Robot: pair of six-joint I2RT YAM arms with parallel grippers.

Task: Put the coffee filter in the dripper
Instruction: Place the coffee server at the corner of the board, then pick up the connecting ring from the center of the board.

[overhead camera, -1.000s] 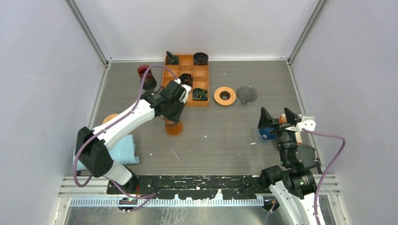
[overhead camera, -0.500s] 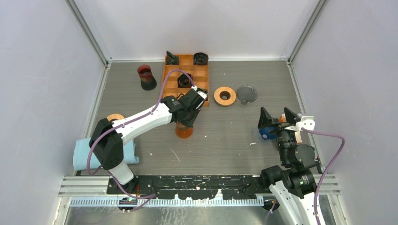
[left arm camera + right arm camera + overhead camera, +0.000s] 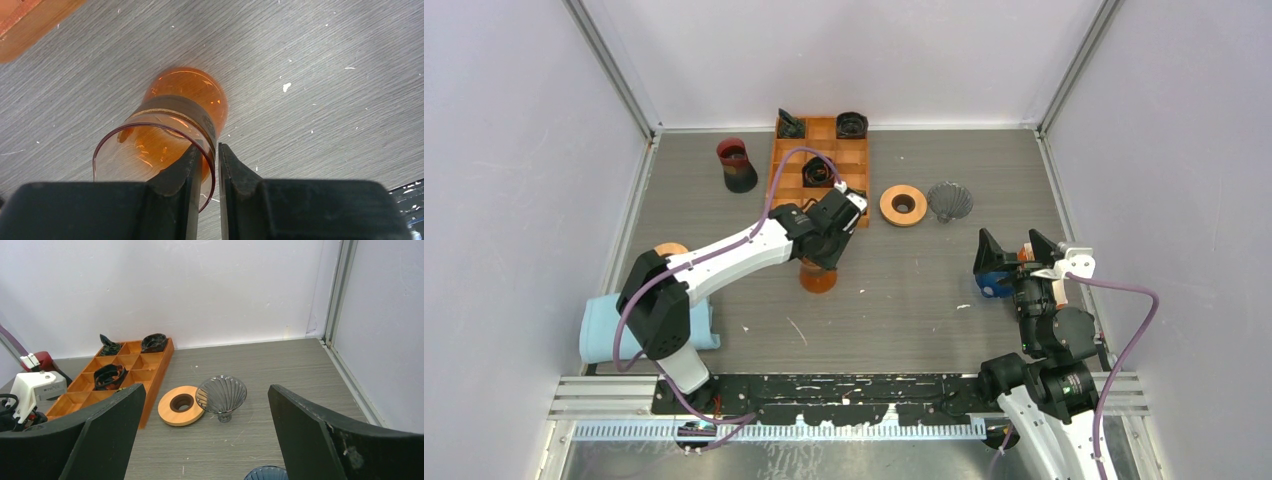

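A clear grey ribbed dripper cone (image 3: 949, 200) stands on the table at the back right, next to a wooden ring (image 3: 903, 205); both show in the right wrist view, the cone (image 3: 221, 395) and the ring (image 3: 181, 405). My left gripper (image 3: 823, 258) is slightly open around the rim of an orange glass carafe (image 3: 818, 279), one finger inside and one outside (image 3: 209, 150), mid-table. My right gripper (image 3: 1020, 246) is wide open and empty (image 3: 206, 390), above a blue ribbed item (image 3: 993, 284). No paper filter shows clearly.
An orange compartment tray (image 3: 788, 170) with dark items sits at the back. A dark red cup (image 3: 736, 165) stands to its left. A light blue cloth (image 3: 686, 322) and an orange disc (image 3: 667, 250) lie at the left, by the left arm.
My left gripper has carried the orange carafe to the right and slightly nearer, most of it in the first half second. The right arm has not moved.
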